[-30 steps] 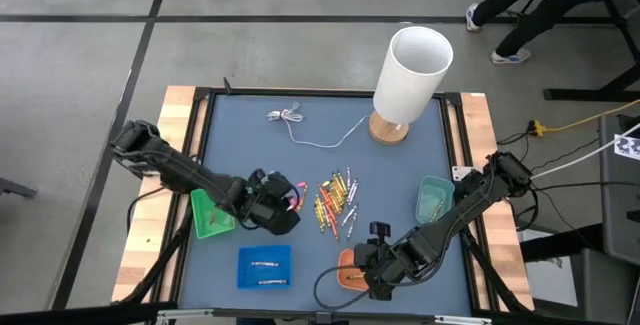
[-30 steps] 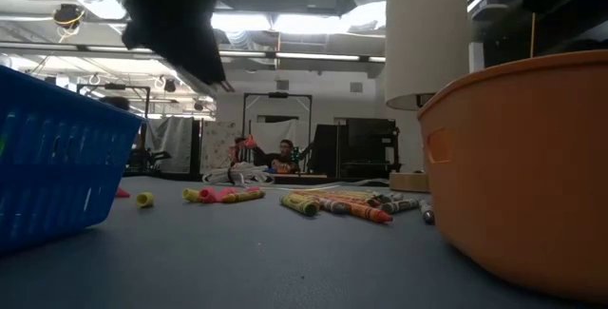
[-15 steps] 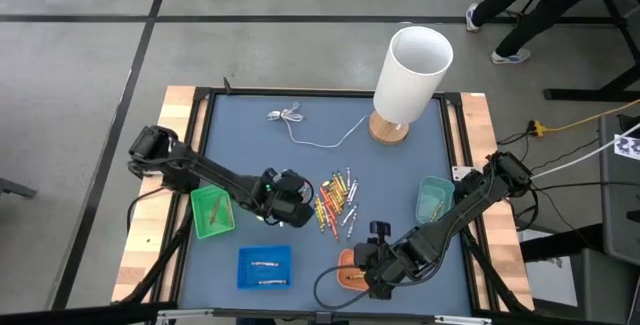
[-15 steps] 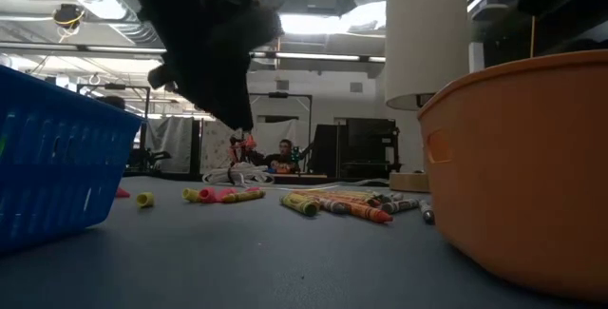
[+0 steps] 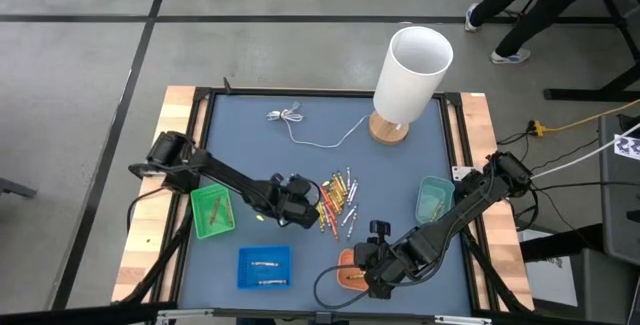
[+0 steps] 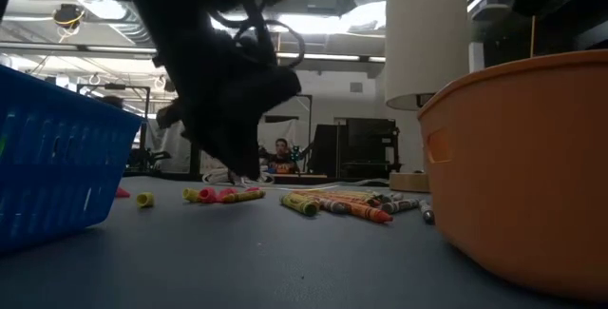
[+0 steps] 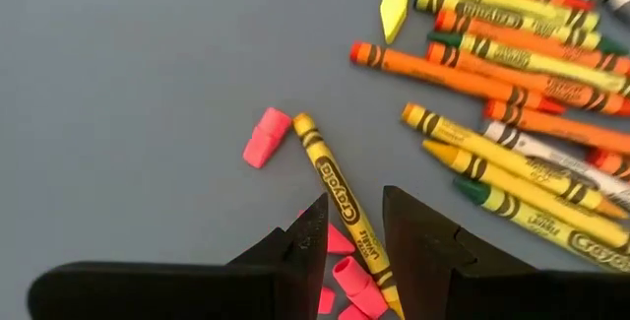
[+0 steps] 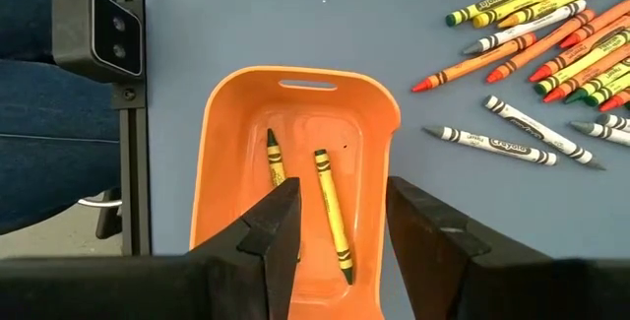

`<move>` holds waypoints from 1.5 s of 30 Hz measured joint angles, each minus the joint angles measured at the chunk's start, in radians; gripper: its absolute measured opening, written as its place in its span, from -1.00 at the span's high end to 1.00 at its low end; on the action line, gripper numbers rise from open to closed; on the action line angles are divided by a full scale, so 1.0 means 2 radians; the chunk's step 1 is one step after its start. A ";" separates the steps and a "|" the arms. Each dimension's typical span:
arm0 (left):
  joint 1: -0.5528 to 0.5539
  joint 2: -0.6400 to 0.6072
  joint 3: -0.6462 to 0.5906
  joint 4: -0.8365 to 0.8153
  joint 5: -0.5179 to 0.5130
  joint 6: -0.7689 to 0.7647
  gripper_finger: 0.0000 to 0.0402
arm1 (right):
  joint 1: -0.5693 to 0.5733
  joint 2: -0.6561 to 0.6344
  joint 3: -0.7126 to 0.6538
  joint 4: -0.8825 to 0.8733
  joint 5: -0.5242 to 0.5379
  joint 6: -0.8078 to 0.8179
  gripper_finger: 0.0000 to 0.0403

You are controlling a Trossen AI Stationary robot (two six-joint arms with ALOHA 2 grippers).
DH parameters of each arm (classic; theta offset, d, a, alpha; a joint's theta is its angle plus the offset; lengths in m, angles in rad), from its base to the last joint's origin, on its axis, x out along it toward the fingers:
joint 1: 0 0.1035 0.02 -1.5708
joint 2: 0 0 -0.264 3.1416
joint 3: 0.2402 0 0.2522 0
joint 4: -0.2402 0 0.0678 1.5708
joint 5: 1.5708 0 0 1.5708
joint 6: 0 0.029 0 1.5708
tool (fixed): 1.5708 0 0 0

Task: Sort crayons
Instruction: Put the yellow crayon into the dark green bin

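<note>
Your left gripper hangs just beside the crayon pile, on the green tray side of it, fingers parted and empty above a lone yellow crayon with pink eraser caps around it. Your right gripper waits unclenched over the orange tray, near the pile, which holds two yellow crayons.

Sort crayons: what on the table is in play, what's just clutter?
In play: loose pile of crayons; orange tray; green tray; blue tray; teal tray.
Clutter: white cylindrical lamp; thin white cable; pink eraser caps.
</note>
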 joint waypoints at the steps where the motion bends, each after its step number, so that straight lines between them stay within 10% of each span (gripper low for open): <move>1: 0.000 0.003 0.000 0.002 0.003 0.000 0.58 | 0.000 0.000 0.000 0.000 0.000 0.000 0.26; 45: 0.000 0.030 -0.001 0.028 0.017 0.027 0.97 | 0.000 0.000 0.000 -0.117 0.065 -0.042 0.26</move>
